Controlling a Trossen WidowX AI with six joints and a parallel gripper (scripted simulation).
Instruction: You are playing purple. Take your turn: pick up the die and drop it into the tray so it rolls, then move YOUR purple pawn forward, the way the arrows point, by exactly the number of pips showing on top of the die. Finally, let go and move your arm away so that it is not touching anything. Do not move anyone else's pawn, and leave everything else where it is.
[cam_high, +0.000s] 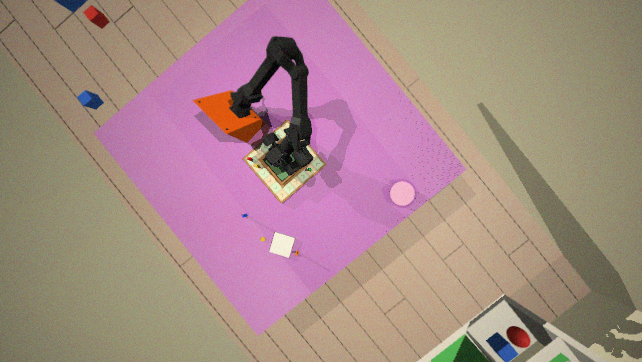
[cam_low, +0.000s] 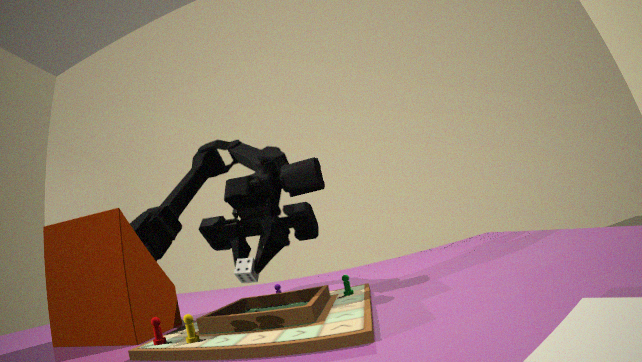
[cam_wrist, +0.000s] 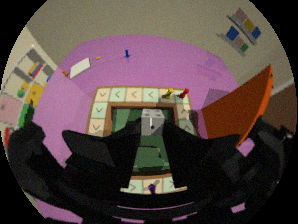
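Die (cam_low: 246, 270), a slightly tilted white cube with no long axis, hangs above the board's tray (cam_low: 305, 306), pinched between the downward-pointing fingers of the gripper (cam_low: 250, 265).

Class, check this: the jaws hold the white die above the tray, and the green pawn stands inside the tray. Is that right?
Not quite. The green pawn stands on the board's outer track beside the tray, not inside it, as the exterior view shows. The jaws do hold the white die above the tray.

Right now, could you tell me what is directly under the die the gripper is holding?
The die hangs in the gripper above the wooden tray. The tray's green floor shows below it; the near wall hides part of that floor in the exterior view.
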